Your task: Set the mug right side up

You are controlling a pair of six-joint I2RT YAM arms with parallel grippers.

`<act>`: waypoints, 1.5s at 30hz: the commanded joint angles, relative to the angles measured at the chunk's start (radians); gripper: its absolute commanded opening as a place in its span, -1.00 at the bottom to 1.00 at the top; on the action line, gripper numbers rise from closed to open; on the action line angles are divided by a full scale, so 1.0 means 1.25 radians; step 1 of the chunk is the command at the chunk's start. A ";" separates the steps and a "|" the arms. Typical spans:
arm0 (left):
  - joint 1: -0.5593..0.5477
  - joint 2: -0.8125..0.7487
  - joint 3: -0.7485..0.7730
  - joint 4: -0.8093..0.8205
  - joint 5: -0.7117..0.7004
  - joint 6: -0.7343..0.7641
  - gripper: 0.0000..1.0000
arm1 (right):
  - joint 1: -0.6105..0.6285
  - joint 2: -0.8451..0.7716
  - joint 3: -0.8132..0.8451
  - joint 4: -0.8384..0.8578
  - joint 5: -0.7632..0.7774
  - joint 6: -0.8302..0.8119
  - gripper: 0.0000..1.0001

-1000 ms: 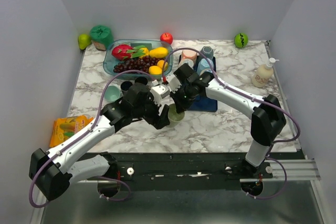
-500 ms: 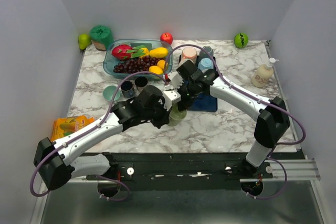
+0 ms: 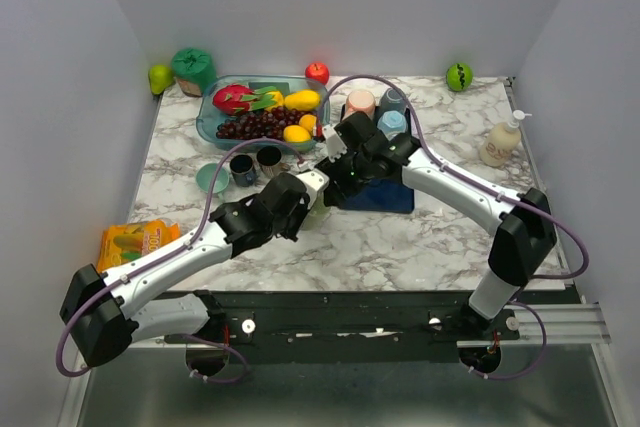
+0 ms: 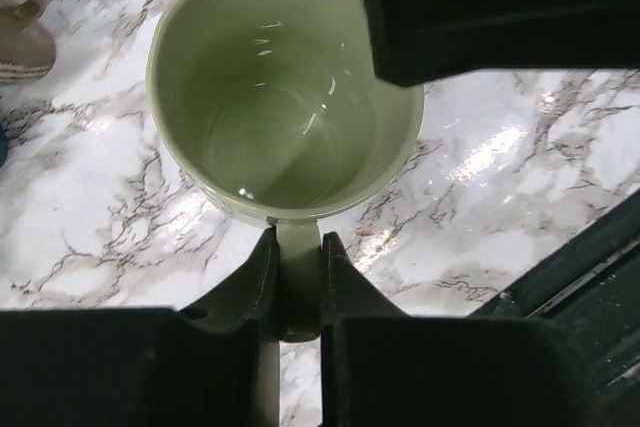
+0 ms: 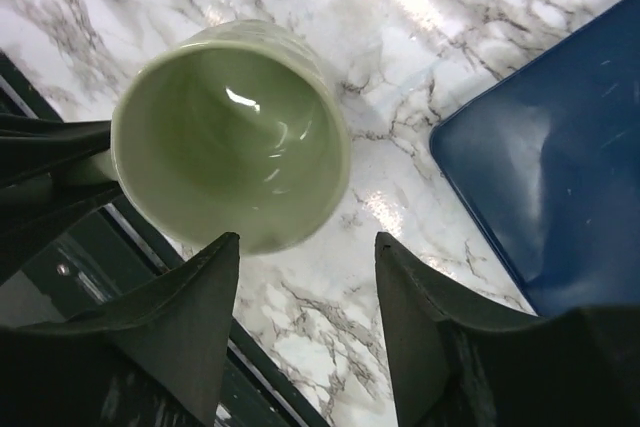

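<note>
The left arm (image 3: 165, 265) and the right arm (image 3: 455, 187) share one build: slim white tubular links joined by bulky, rounded black joint housings. A thin purple cable (image 3: 213, 179) runs in loose loops along the left arm, and a matching purple cable (image 3: 370, 77) runs along the right. Near each wrist sits a small white block (image 3: 312, 183). The jaws are matt black, flat-faced wedges with blunt tips.

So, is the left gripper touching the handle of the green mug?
Touching. In the left wrist view, the left gripper has its fingers pressed against both sides of the handle of the mug, with no gap.
</note>
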 commanded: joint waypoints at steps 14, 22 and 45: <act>0.034 0.169 0.005 0.308 -0.258 -0.204 -1.00 | -0.124 -0.201 -0.145 0.052 0.330 0.300 0.35; 0.063 0.315 0.056 0.393 -0.324 -0.234 -1.00 | -0.159 -0.242 -0.200 0.041 0.329 0.319 0.39; 0.091 0.275 0.094 0.350 -0.282 -0.232 0.70 | -0.253 -0.154 -0.209 0.090 0.413 0.109 0.64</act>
